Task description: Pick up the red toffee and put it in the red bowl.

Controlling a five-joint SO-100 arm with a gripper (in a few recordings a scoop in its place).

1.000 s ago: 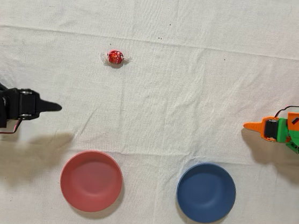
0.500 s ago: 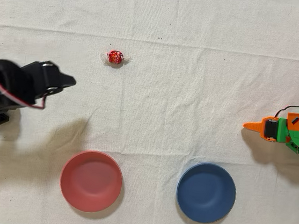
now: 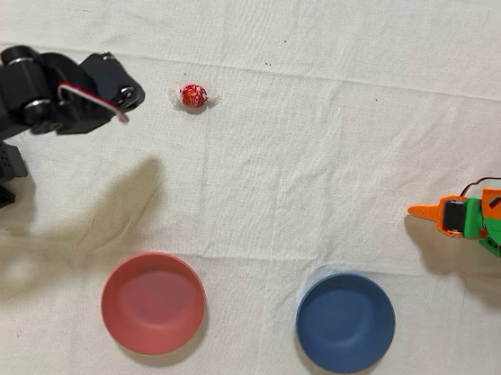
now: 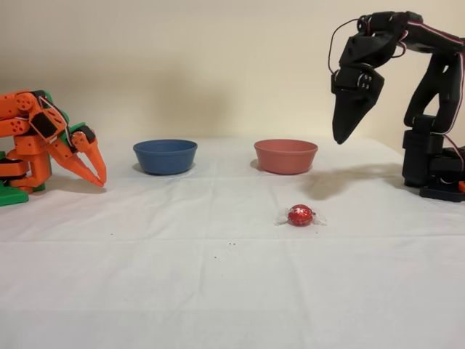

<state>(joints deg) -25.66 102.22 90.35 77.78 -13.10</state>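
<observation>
The red toffee (image 3: 193,97) (image 4: 300,215) lies on the white cloth, its shiny red foil and twisted clear ends plain to see. The red bowl (image 3: 153,303) (image 4: 285,161) sits empty, well away from the sweet. My black gripper (image 3: 118,97) (image 4: 340,137) hangs high above the cloth, pointing down, fingers pressed together and holding nothing. In the overhead view it is just left of the toffee. In the fixed view it hovers above and to the right of the toffee, past the red bowl's right side.
A dark blue bowl (image 3: 345,322) (image 4: 165,158) of the same size stands beside the red one. The idle orange arm (image 3: 482,218) (image 4: 51,142) rests at the opposite edge of the table. My arm's base (image 4: 432,167) stands at the right in the fixed view.
My arm has swung toward the toffee; in the overhead view the gripper moved up the picture and to the right. The toffee and both bowls have stayed put.
</observation>
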